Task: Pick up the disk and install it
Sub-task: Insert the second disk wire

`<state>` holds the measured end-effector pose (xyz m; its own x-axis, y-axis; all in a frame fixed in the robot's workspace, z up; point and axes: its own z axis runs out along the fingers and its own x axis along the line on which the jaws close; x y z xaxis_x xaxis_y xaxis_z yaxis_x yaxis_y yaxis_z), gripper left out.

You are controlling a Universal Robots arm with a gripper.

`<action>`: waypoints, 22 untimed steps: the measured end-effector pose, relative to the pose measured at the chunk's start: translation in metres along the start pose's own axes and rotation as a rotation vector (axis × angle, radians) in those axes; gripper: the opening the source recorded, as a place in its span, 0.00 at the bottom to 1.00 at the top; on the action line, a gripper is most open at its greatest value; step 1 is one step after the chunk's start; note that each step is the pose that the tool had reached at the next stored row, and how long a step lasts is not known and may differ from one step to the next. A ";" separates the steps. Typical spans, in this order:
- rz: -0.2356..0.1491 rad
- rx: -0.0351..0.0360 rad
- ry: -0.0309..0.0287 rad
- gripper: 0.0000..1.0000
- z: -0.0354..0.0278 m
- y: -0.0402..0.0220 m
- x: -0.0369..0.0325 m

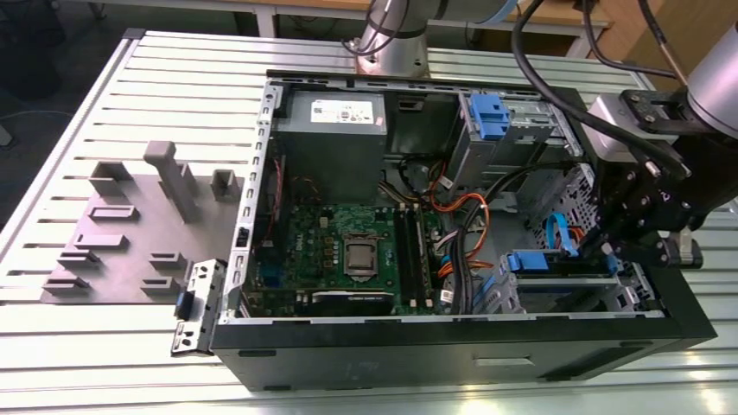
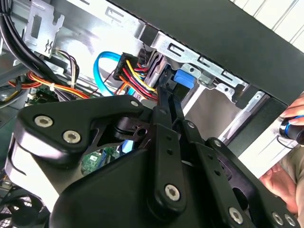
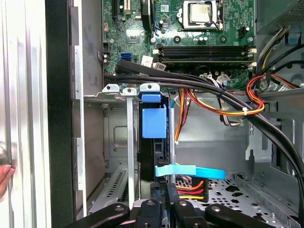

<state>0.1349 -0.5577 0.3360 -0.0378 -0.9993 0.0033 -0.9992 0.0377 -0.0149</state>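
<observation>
**Desk:** What lay on the exterior view's left?

**Photographer:** A grey fixture plate with upright blocks sat on the slotted metal table. Just beside it stood the open computer case, its green motherboard exposed below the grey power-supply box.

**Desk:** And the disk?

**Photographer:** The disk stood on edge in the lower drive cage, toward the exterior view's right, its blue bracket facing up. In the first wrist view the disk sat between the cage's silver rails, with a flat blue cable crossing its near end.

**Desk:** The claw?

**Photographer:** The gripper reached into the case at the far right. In both wrist views its black fingers were drawn narrow, and the tips met the disk's blue end. They seemed to press on it rather than pinch it, though the linkage hid the contact.

**Desk:** Anyone nearby?

**Photographer:** A person's hand rested outside the case wall.
</observation>
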 end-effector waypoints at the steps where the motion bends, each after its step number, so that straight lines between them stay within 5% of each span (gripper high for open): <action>1: 0.000 0.0000 0.0001 0.16 0.0003 0.0000 0.0000; 22: 0.000 0.0000 0.0002 0.16 0.0049 0.0008 0.0001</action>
<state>0.1342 -0.5578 0.3311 -0.0377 -0.9993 0.0036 -0.9992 0.0377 -0.0149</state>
